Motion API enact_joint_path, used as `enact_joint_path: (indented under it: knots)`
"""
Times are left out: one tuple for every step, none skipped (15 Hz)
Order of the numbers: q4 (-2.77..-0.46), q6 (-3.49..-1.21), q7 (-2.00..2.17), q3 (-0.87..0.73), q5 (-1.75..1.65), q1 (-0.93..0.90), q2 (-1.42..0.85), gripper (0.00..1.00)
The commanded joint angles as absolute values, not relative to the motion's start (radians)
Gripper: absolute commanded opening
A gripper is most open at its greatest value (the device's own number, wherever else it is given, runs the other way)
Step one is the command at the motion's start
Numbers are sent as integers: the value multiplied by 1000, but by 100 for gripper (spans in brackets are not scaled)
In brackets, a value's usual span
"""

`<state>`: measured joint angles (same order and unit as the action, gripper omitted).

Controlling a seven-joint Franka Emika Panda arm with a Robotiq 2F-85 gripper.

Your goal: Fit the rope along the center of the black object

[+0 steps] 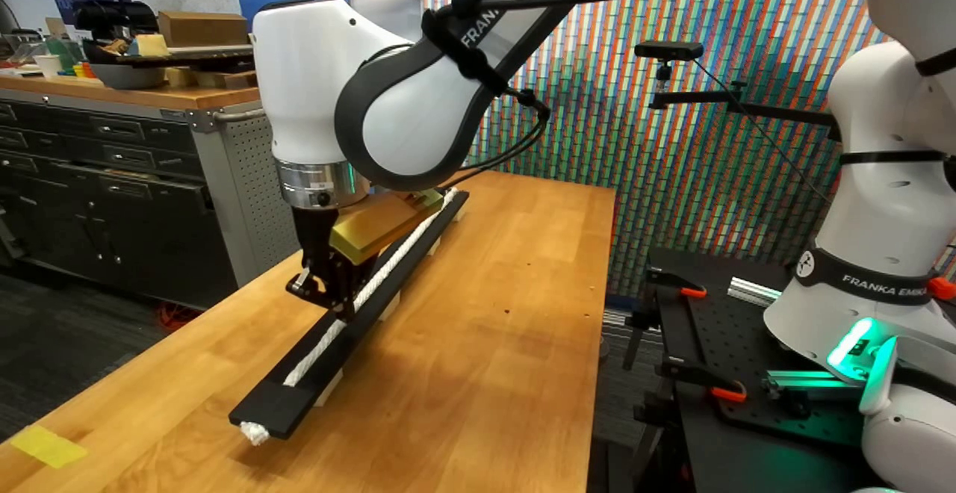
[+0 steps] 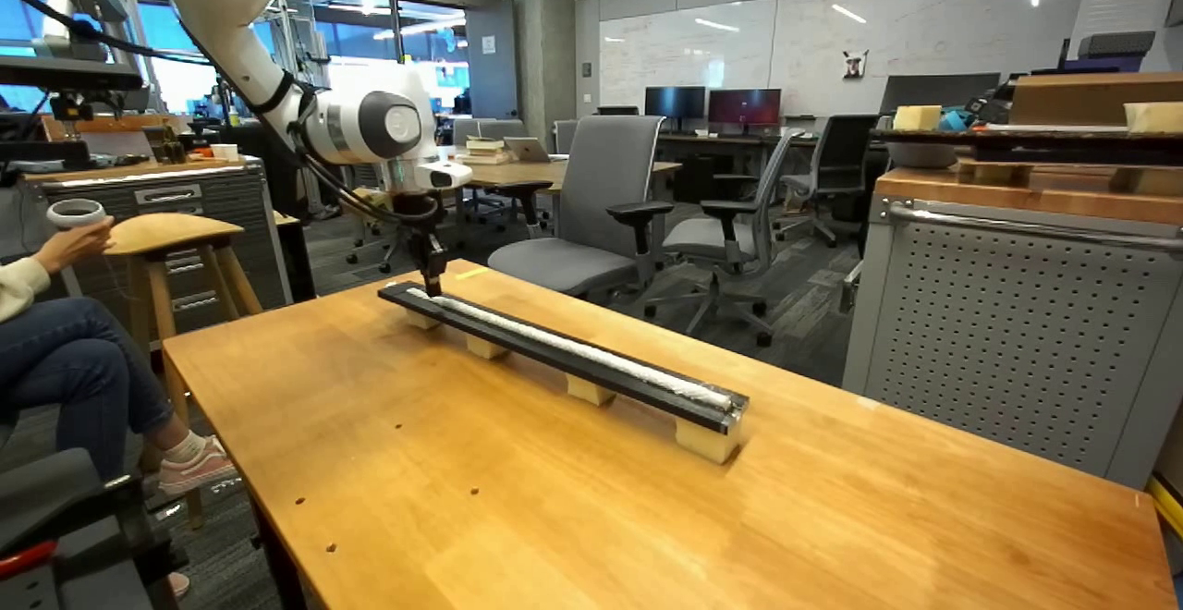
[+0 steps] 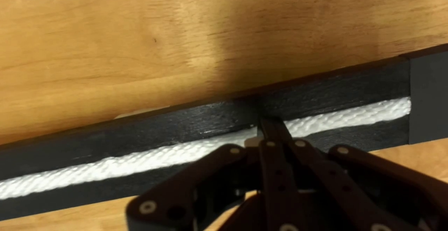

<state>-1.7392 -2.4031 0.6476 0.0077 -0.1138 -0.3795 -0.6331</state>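
Observation:
The white rope (image 1: 403,250) lies lengthwise along the middle of the black rail (image 1: 272,403). Rope (image 2: 591,351) and rail (image 2: 647,394) show in both exterior views. In the wrist view the rope (image 3: 164,155) runs along the rail's (image 3: 196,124) centre and stops at a plain dark end section (image 3: 428,94). A frayed white rope end (image 1: 255,432) pokes out beneath the rail's near end. My gripper (image 1: 345,314) points down onto the rope near that end, also in an exterior view (image 2: 432,288). In the wrist view its fingertips (image 3: 274,122) are together and hide a short stretch of rope.
The rail stands on several pale blocks (image 2: 709,441) on the wooden table (image 1: 523,373). Yellow tape (image 1: 48,444) is stuck near the table's corner. A grey chair (image 2: 591,213) stands beyond the table's edge. A person (image 2: 83,351) sits off the table's side.

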Motion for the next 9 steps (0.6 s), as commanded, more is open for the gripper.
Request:
enact_joint_path:
  knots:
    - [-1741,-2420,628,14,-111,-378,-628,0]
    - [-1742,-2422,629,12,-115,-381,-627,0]
    - [-1743,-2422,630,13,-115,-383,-626,0]
    - [-1745,-2423,632,12,-117,-385,-625,0]
    - [-1746,-2423,636,10,-120,-389,-624,0]
    - [-1743,-2420,637,10,-121,-392,-625,0]
    - [-1740,-2416,636,10,-121,-393,-627,0]
    - [-1737,-2414,637,9,-123,-396,-628,0]
    - [-1736,-2412,639,9,-124,-399,-628,0]
